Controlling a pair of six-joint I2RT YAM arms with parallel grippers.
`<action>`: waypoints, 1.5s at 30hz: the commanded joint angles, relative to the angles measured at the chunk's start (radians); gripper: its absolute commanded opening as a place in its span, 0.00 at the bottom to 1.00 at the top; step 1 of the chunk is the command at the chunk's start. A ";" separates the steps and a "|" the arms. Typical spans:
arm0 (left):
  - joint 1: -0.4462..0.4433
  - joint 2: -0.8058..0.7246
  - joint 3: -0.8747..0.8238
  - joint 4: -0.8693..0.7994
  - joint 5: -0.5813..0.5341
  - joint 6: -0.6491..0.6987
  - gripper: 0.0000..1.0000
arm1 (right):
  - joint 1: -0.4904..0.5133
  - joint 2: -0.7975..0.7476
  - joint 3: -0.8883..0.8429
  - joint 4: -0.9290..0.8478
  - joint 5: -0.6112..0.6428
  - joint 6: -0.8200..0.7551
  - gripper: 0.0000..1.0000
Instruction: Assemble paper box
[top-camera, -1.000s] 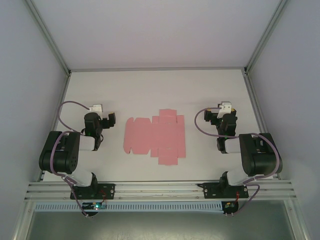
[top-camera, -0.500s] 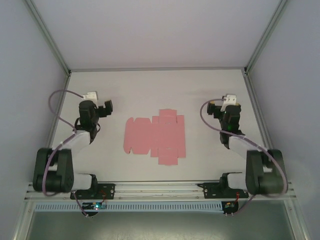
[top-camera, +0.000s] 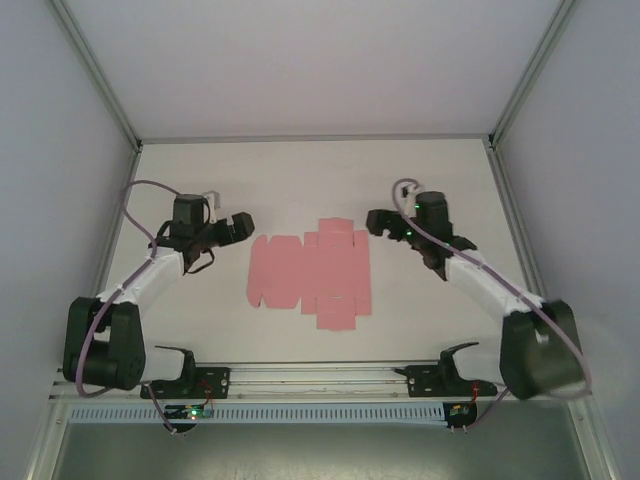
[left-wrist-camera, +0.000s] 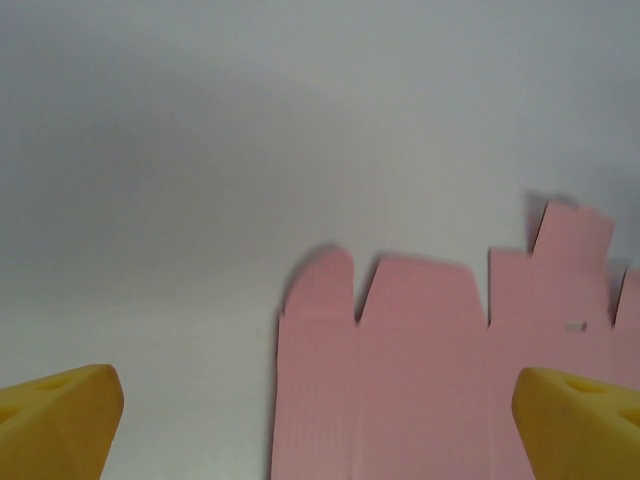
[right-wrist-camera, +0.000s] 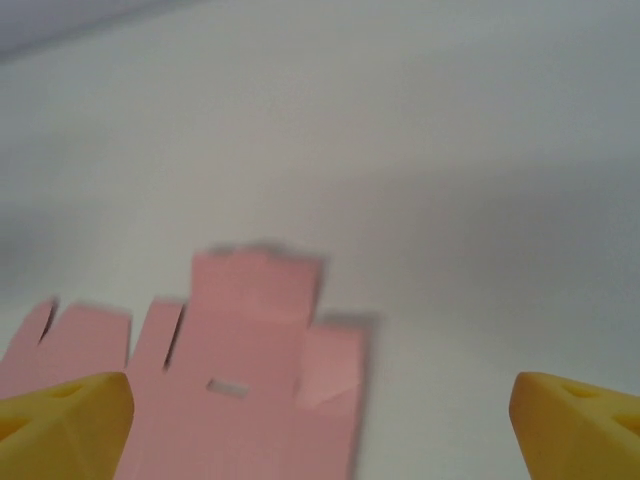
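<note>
Lying flat near the middle of the white table (top-camera: 300, 175), the paper box (top-camera: 310, 275) shows in the top external view as an unfolded pink die-cut sheet, with flaps jutting toward the far and near edges. The left gripper (top-camera: 238, 227) hangs just beside the sheet's left edge, and the right gripper (top-camera: 378, 221) just beside its far right corner. Both look apart from the card. Bare table lies all round the sheet. The side walls and the near rail are well apart from it, so both arms have room to sweep.

From the left wrist, the yellow pads (left-wrist-camera: 60, 420) sit spread wide at the lower corners with nothing pinched. The sheet's rounded tab and notched flaps lie ahead between them.

The right wrist picture is blurred. Its pads (right-wrist-camera: 575, 425) also stand wide apart and hold nothing, with the sheet low and to the left and a small slot visible in it.

Card this thin and flat offers no raised edge to grab, so a pad pressing sideways would probably slide the whole sheet or crumple a flap. With both grippers angled inward over one small sheet, they could also collide.
</note>
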 joint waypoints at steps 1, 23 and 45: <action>-0.043 0.079 0.044 -0.130 0.091 -0.021 1.00 | 0.038 0.142 0.113 -0.064 -0.133 0.049 0.90; -0.147 0.312 0.148 -0.172 0.350 0.007 1.00 | 0.053 0.436 0.149 -0.125 -0.018 0.087 0.85; -0.170 0.076 0.067 0.101 0.482 -0.174 0.90 | 0.039 0.384 -0.011 -0.004 -0.060 0.147 0.85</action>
